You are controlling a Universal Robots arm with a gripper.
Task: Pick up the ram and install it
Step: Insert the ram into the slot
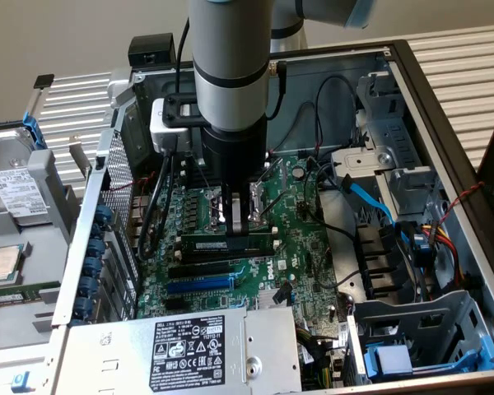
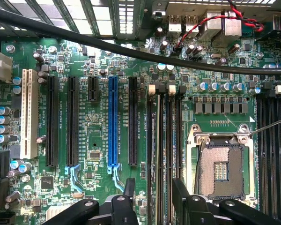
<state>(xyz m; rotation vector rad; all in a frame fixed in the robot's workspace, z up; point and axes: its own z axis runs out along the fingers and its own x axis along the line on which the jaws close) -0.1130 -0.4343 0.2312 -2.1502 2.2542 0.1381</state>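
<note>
Open computer case with its green motherboard (image 1: 296,239) fills mid-frame; the hand (image 1: 238,216) reaches straight down at centre, fingers open above the ram (image 1: 227,243), whose long axis runs across the frame, directly beneath it over the black memory slots (image 1: 206,265)

Silver-grey arm (image 1: 228,58), black band, light-blue joint cap upper right; black wrist, white camera block, black cables, black tool (image 1: 241,216).

The arm (image 1: 229,74) is seen descending vertically from the top centre of the exterior view; the gripper (image 1: 240,216) is pointed straight down, fingers open above the ram (image 1: 228,243).
</note>
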